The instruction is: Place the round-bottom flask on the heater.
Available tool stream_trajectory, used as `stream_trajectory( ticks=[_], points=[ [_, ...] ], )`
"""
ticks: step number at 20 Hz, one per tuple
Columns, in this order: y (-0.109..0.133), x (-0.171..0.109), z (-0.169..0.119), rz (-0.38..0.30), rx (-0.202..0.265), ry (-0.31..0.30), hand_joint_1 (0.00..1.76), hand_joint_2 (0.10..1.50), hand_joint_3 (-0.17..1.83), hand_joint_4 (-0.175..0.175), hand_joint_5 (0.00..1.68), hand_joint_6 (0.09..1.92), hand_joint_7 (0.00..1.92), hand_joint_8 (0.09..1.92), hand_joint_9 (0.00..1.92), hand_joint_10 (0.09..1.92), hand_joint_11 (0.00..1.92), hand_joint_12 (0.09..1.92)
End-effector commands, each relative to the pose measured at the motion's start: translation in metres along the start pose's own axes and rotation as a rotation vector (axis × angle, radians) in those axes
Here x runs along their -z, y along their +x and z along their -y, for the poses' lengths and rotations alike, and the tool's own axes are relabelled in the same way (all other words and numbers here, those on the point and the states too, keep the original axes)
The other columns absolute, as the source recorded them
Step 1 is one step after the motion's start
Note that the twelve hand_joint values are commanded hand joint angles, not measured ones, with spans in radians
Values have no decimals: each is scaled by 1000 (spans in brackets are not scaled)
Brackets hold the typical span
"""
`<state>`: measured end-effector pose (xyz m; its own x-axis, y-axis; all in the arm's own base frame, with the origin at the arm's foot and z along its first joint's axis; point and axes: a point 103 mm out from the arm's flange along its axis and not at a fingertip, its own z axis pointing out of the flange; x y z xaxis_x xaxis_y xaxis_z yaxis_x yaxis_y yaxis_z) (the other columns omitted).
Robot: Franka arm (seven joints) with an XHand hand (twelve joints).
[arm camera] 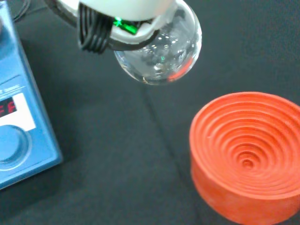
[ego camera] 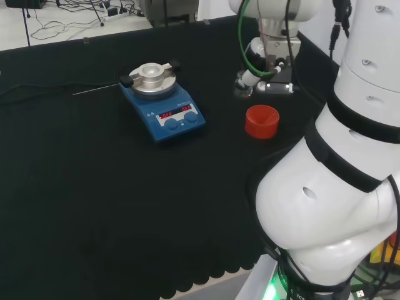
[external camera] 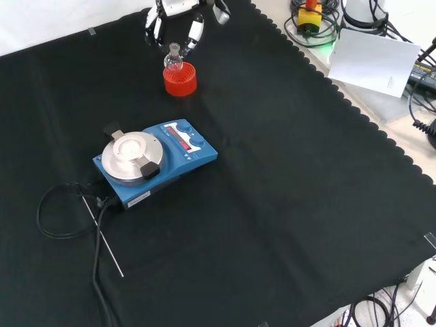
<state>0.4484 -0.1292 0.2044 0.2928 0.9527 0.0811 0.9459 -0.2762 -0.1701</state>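
Note:
The clear round-bottom flask (arm camera: 159, 51) hangs in the air under my hand (arm camera: 122, 9), just beside the red ribbed stand (arm camera: 248, 150), whose cup holds nothing. In the head view the flask (ego camera: 242, 84) is up and left of the stand (ego camera: 261, 120), below the hand (ego camera: 270, 69). The front view has the hand (external camera: 176, 19) at the top, its fingers (external camera: 196, 30) curled down around the neck of the flask (external camera: 174, 60), above the stand (external camera: 180, 78). The blue heater (ego camera: 162, 103) with its round silver plate (external camera: 129, 153) stands apart, nothing on it.
A black cable (external camera: 61, 211) and a thin metal rod (external camera: 102, 238) lie on the cloth beside the heater. The cloth's scalloped edge (external camera: 354, 109) runs along the right in the front view, with a white sheet (external camera: 375, 61) beyond it.

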Motion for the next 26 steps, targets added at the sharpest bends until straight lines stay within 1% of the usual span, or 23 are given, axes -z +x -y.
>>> stream_trajectory(
  ticks=[1,11,16,20,26],
  points=[
    [30,51,-23,11,5,7,1084,705,696,175,1128,943,587,679,792,551,591,1251],
    [86,71,-78,23,106,30,1084,703,700,175,1128,945,588,679,793,551,590,1253],
    [113,79,-101,32,154,24,1084,701,703,175,1129,945,588,679,793,551,589,1253],
    [130,79,-110,39,185,24,1085,700,705,175,1129,945,589,679,794,551,590,1254],
    [148,74,-116,35,220,35,1085,698,708,175,1130,945,591,680,795,552,590,1254]
  ],
)
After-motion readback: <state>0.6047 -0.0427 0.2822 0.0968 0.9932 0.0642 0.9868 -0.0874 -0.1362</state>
